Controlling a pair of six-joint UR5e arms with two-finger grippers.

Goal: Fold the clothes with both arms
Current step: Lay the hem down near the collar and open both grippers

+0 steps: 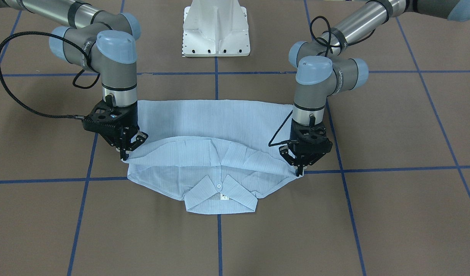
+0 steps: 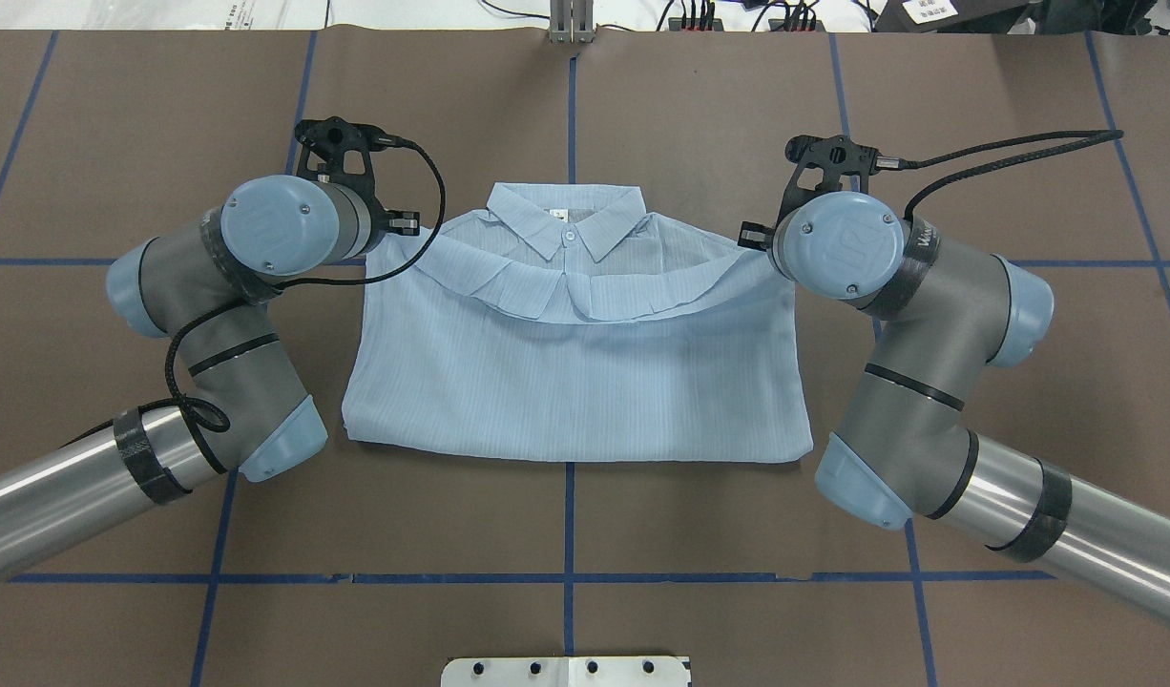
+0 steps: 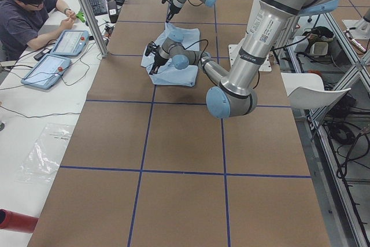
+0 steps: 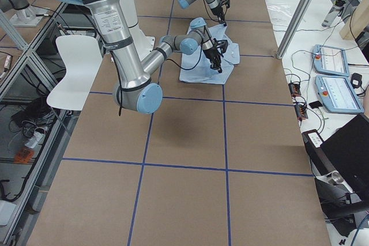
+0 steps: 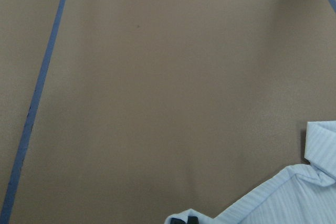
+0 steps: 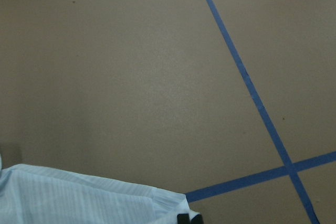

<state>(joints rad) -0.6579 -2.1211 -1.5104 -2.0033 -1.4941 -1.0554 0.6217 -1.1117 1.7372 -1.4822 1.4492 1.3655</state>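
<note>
Front view: shirt (image 1: 219, 122) at middle of table (image 1: 392, 230), collar (image 1: 219, 195) toward edge opposite robot. Right gripper (image 1: 124, 153) and left gripper (image 1: 299, 170) each pinch one end of flap (image 1: 196, 153).
Overhead: flap edge runs side to side, just short of collar; arms equally near.
Wrist views: fingertips (image 5: 191, 220) together on cloth.

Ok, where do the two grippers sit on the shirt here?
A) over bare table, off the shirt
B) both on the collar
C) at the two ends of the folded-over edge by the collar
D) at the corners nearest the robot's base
C: the left gripper and right gripper each meet one end of the folded-over edge of the shirt, just short of the collar.
</note>
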